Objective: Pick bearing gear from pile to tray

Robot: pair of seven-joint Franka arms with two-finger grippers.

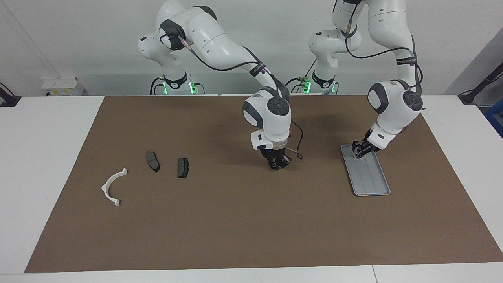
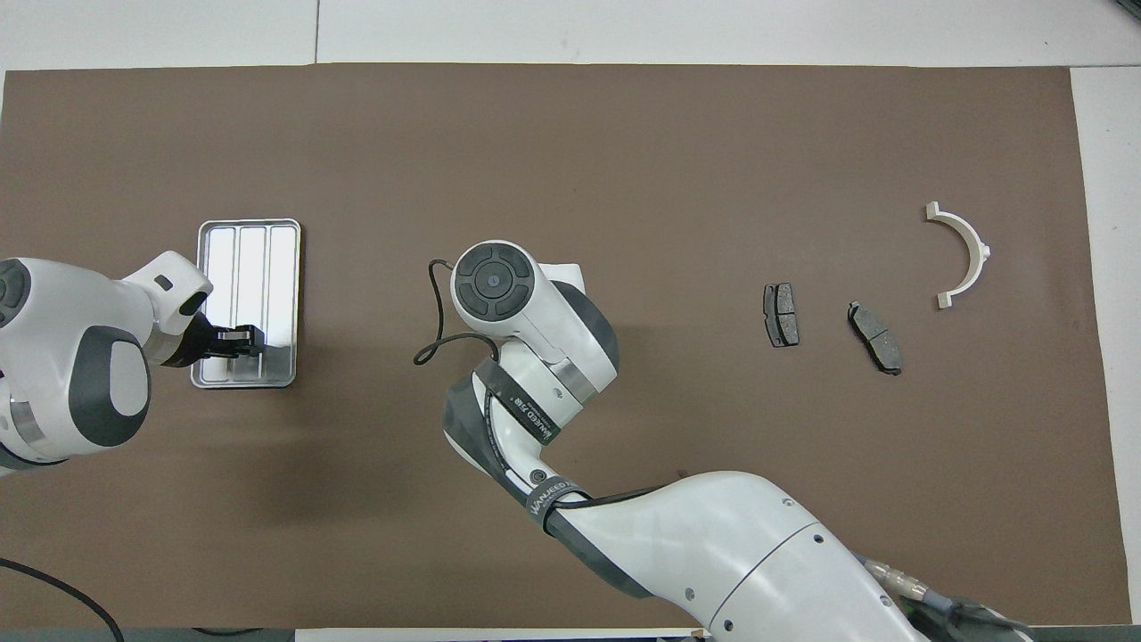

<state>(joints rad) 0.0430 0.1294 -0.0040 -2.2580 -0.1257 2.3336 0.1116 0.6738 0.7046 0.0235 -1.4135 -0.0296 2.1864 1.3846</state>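
2 arms work over 1 brown mat [image 1: 235, 220] on the white surface [image 1: 47, 157]. Nearest the robots, the left hand [image 1: 358, 150] is down at the tray's nearer end, its fingers low inside the rim; whether they are spread or pinching something I cannot tell. The tray [image 1: 373, 184] – 1 silver-grey ribbed rectangle – lies toward the left arm's end of the mat, and I can make out no part lying on its bare ribs.

The right hand [image 1: 277, 164] points down over the middle of the mat; in the overhead view the arm's own wrist hides it, and from the facing view I cannot tell whether its fingers are pressed together or holding anything.

Toward the right arm's end lies the pile – 3 visible parts: 2 dark grey brake pads [image 1: 153, 161] [image 1: 182, 168] side by side but apart, and, farther from the robots, 1 white half-ring bracket [image 1: 112, 188]. No bearing gear is visible anywhere
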